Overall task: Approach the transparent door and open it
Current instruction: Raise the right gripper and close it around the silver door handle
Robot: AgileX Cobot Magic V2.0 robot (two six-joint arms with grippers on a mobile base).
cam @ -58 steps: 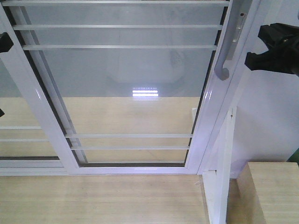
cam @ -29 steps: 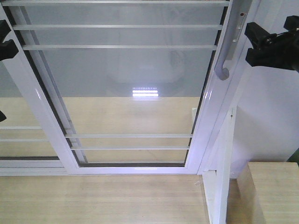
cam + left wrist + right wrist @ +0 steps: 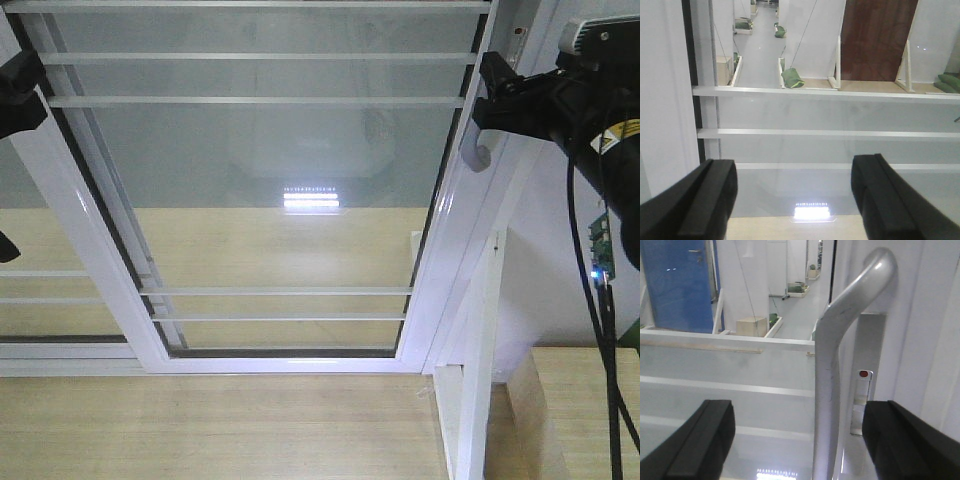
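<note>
**Right tool** (image 3: 807, 440): fingers spread wide, still short of the grey pull handle (image 3: 829, 370). The right wrist view shows a gap on both sides. It grips nothing.

**Left tool** (image 3: 795, 200): fingers wide apart and empty, facing the glass close to the door's left stile.

**Transparent door** (image 3: 270, 150): directly ahead of us, filling the front view. Its handle stile sits against the white jamb on our right, so we judge it closed.

**Second glass panel** (image 3: 60, 300): no handle, lying behind the door at the left.

**Seen through the glass**: a grey hall with green sacks (image 3: 791, 77), a brown door (image 3: 875, 40) and a blue door (image 3: 675, 285).

**Progress, as we judge it**: the approach is still under way and the handle is lined up between the fingers of the right tool. The grip is not yet made. What remains is reaching and closing on the handle and sliding the door leftward.
</note>
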